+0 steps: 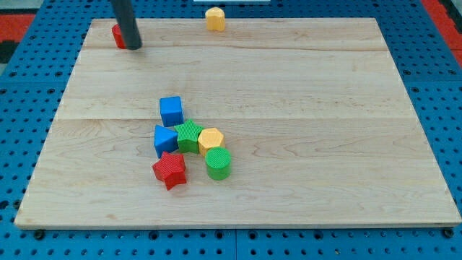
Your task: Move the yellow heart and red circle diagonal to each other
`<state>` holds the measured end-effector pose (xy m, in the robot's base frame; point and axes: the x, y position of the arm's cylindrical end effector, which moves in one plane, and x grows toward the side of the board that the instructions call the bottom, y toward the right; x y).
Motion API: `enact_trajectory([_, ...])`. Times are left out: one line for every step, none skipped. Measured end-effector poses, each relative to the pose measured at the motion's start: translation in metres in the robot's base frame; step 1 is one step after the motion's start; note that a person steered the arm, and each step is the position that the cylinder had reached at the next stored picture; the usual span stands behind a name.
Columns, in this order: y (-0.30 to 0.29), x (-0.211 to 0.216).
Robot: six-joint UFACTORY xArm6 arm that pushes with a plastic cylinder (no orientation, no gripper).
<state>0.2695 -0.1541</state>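
The red circle sits at the board's top left corner, mostly hidden behind my rod. My tip rests on the board touching the red circle's right side. The yellow heart lies at the top edge of the board, right of the red circle and well apart from it, at about the same height in the view.
A cluster lies left of the board's middle: a blue cube, a blue triangle-like block, a green block, a yellow hexagon, a green cylinder and a red star. The wooden board lies on a blue pegboard.
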Motion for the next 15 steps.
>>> enact_trajectory([0.122, -0.025])
enact_trajectory([0.201, -0.073])
enact_trajectory([0.187, -0.075])
enact_trajectory([0.118, -0.077])
enact_trajectory([0.096, -0.062])
enact_trajectory([0.067, -0.01])
enact_trajectory([0.064, 0.034])
enact_trajectory([0.101, -0.041])
enact_trajectory([0.1, -0.077])
enact_trajectory([0.1, -0.078])
enact_trajectory([0.076, -0.077])
enact_trajectory([0.001, -0.058])
enact_trajectory([-0.057, -0.025])
enact_trajectory([-0.022, -0.002])
enact_trajectory([-0.054, 0.02])
